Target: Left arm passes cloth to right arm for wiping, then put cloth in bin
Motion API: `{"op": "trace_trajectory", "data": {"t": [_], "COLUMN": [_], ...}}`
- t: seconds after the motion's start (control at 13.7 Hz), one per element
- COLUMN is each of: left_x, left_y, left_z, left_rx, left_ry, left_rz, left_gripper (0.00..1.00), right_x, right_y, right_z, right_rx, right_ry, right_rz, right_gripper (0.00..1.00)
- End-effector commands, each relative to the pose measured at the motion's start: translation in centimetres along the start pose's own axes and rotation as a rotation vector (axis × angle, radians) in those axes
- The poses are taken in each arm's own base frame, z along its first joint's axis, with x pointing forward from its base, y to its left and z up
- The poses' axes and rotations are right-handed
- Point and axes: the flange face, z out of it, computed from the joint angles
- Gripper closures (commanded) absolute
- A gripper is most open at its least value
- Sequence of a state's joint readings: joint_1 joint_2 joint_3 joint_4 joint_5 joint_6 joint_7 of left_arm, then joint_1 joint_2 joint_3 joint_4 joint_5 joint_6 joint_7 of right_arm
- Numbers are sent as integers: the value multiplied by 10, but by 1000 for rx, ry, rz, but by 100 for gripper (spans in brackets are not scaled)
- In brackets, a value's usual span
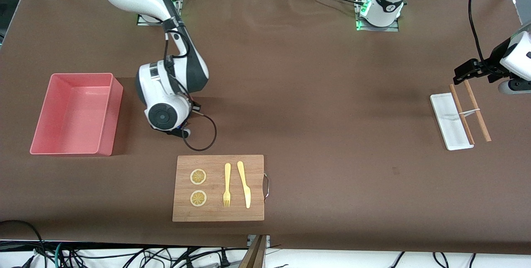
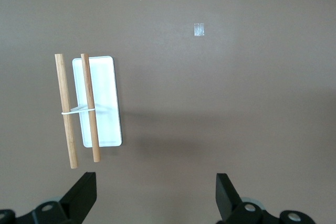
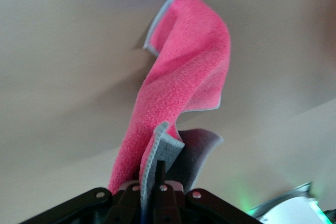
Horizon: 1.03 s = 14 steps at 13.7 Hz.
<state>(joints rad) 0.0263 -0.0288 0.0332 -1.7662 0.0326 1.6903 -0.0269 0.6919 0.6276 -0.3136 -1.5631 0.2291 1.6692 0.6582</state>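
Now the right gripper [image 3: 152, 190], jaws pinching the cloth [image 3: 181, 93] over bare table between bin [image 1: 105, 112] and board [image 1: 218, 188], should probably swing well above the bin's near wall before releasing, while the left gripper [image 2: 156, 195] waits spread above the white tray [image 2: 102, 103].

Your right gripper [image 3: 157, 182], pinching the cloth [image 3: 181, 82], has bare table between it and the bin [image 1: 76, 112] beside it; only the wooden board [image 1: 218, 188], nearer the camera, sits close.
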Motion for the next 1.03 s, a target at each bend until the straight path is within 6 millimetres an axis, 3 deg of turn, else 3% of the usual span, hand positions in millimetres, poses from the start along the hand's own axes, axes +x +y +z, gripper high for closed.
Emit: {"op": "trace_trajectory", "data": {"t": [0.0,0.51,0.66,0.81,0.88,0.95], "left_x": [3,7,7,8,8,8], "left_y": [0,2,1,2,0,-1], "left_z": [-1,-3,-3,-7,-8,-8], "left_rx": [-5,-16,-20,-20,-21,-21], "left_ry": [15,27,28,34,39,37], "left_rz": [11,5,1,2,-1,-2], "left_gripper": [0,0,0,0,0,0], "right_x": [-25,-95,-104,-101,-87,-59], "right_y": [-32,-100,-107,-103,-91,-71], "right_z": [1,-9,-9,0,7,17], "right_rx": [61,212,250,243,212,195], "right_ry": [1,-67,-132,-172,-203,-231], "right_rz": [62,189,196,200,206,211], "right_gripper": [100,100,100,100,100,100]}}
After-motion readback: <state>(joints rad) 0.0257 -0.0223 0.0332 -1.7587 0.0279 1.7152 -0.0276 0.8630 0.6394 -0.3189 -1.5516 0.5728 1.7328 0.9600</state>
